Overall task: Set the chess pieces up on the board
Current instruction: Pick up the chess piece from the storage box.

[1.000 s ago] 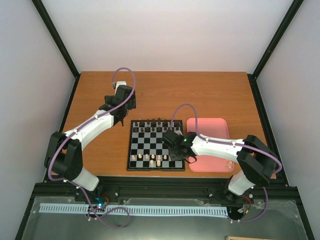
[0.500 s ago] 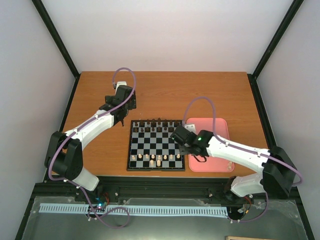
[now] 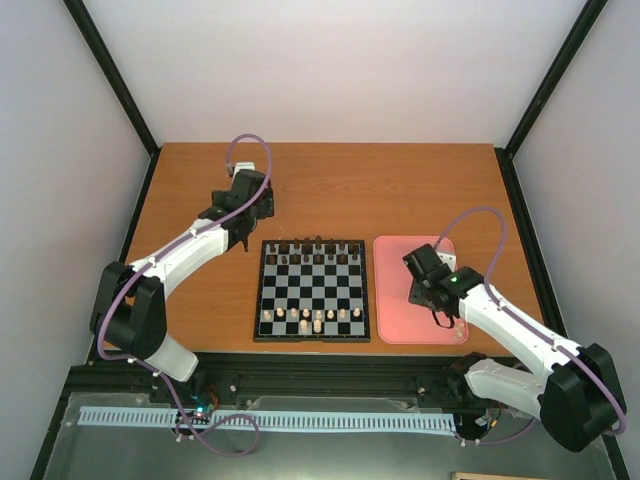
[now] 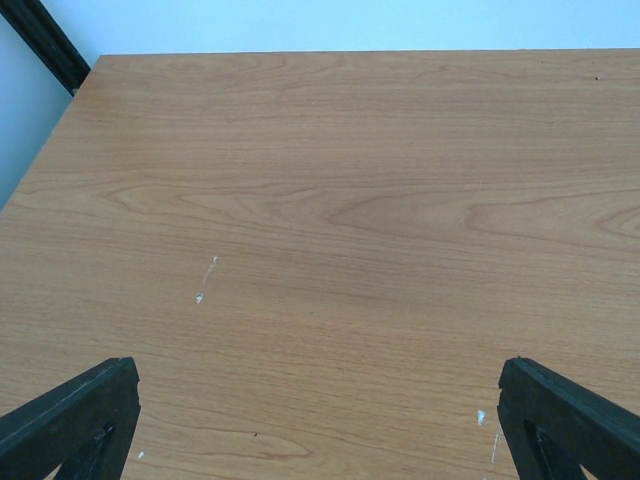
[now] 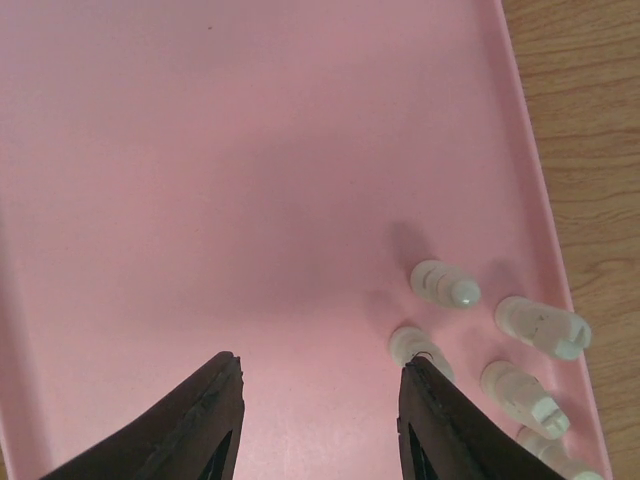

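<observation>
Two arms are extended over the table [image 3: 350, 185]. The left arm is reached toward the far left of the board [image 3: 313, 290], and the left gripper [image 4: 318, 385] is held above bare wood with its jaws spread wide and nothing between them. The right arm is bent across the near right corner, and the right gripper [image 5: 320, 368] is held over the pink tray [image 3: 395, 255], its fingers partly spread and empty.

Several pale chess pieces [image 5: 445, 283] are seen standing upright near the tray's right rim, one just beside the right fingertip. More pale pieces [image 3: 318, 318] are stood in the near rows of the board, and dark pieces [image 3: 310, 250] are stood along its far rows. The board is laid just left of the tray.

The table is enclosed by pale walls [image 3: 330, 70] and black frame posts [image 3: 110, 75].
</observation>
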Controlling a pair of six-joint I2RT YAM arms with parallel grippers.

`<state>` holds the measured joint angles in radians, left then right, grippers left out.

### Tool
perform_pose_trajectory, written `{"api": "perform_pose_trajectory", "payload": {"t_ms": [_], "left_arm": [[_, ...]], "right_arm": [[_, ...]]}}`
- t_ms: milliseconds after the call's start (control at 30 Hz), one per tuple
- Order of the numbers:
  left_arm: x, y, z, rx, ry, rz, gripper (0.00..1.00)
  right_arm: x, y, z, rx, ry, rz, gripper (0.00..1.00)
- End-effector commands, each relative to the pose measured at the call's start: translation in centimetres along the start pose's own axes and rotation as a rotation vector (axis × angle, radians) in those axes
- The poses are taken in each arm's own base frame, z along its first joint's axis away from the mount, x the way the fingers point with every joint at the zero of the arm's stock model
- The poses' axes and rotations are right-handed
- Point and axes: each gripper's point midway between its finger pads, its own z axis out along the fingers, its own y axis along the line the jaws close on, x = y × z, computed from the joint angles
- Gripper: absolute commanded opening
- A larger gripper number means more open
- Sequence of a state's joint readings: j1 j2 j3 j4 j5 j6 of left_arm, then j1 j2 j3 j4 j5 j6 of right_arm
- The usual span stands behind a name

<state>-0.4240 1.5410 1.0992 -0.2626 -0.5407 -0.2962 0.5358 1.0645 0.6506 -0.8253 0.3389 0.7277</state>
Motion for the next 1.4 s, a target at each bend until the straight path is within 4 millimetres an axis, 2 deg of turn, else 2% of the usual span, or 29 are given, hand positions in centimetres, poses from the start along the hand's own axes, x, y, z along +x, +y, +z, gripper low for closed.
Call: {"api": "perform_pose_trajectory", "payload": {"t_ms": [0, 167, 500, 700, 933, 1367], "left_arm": [[-1.2, -1.0, 0.0, 0.025, -0.017, -0.016, 1.00], [-1.3, -1.6, -0.1, 0.062, -0.014, -0.022, 1.00], [-1.2, -2.0, 0.1, 0.076, -0.010, -0.016, 1.00], [-1.1, -2.0, 0.2, 0.072, -0.009, -0.013, 1.00], [-1.0, -2.0, 0.3, 0.069, -0.008, -0.012, 1.00], [-0.9, -2.0, 0.6, 0.063, -0.004, -0.007, 1.00]], "right_arm": [[-0.5, -0.8, 0.1, 0.016, -0.001, 0.073, 0.43], [-1.1, -2.5, 0.5, 0.063, -0.007, 0.135, 0.40], [-1.8, -4.3, 1.5, 0.078, 0.018, 0.209, 0.37], [-2.0, -4.9, 3.1, 0.074, 0.058, 0.224, 0.36], [-1.4, -4.6, 4.4, 0.060, 0.096, 0.206, 0.35], [-1.7, -4.7, 4.8, 0.065, 0.086, 0.199, 0.15]]}}
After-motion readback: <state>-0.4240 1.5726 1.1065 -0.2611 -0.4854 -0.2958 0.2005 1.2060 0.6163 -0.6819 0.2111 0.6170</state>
